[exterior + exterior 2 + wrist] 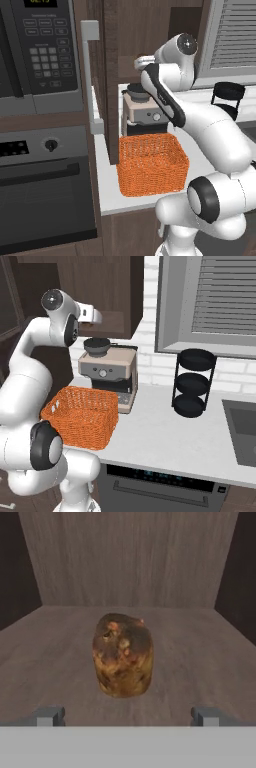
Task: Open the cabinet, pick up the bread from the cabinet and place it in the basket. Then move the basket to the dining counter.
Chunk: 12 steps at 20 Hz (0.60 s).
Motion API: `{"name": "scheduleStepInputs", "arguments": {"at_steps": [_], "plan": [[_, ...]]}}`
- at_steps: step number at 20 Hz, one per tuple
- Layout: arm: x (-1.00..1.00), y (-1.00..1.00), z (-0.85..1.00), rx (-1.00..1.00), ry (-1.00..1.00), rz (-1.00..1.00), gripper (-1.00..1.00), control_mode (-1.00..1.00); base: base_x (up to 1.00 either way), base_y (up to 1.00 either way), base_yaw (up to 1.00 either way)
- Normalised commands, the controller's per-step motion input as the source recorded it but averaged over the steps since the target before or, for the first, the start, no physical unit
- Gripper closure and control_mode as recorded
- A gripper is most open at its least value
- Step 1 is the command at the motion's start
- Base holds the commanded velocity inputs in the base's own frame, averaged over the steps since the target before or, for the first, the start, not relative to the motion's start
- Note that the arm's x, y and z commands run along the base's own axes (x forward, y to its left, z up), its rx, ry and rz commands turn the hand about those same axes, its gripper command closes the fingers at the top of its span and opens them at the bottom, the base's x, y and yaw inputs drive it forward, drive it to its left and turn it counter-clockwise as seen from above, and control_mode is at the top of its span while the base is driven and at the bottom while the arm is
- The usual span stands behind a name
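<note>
On the bare brown wooden shelf inside the dark brown wooden cabinet (pixel 130 557), the small round golden-brown bread (pixel 123 655) sits just ahead of the spread, empty claw (pixel 127 716), likely light and squashy, best pinched gently across its middle.

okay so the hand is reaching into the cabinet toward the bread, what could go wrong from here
1. In the hand view the bread sits ahead of the open gripper, not yet between the fingers; closing now would likely miss it.
2. The loaf is rounded and lumpy, so the fingers may pinch it off-centre and it could roll or slip on the cabinet shelf.
3. The basket stands right below beside the coffee machine; the arm could bump either when it withdraws.
</note>
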Motion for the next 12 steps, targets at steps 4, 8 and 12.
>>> {"name": "scheduleStepInputs", "arguments": {"at_steps": [4,8,12], "plan": [[0.38,0.12,0.0,0.0,0.0,0.0,-1.0,-1.0,0.0,0.0,0.0],[0.32,0.02,-0.08,0.0,0.0,0.0,-1.0,-1.0,0.0,0.0,0.0],[0.22,0.0,-0.17,0.01,0.0,0.0,-1.0,-1.0,0.0,0.0,0.0]]}}
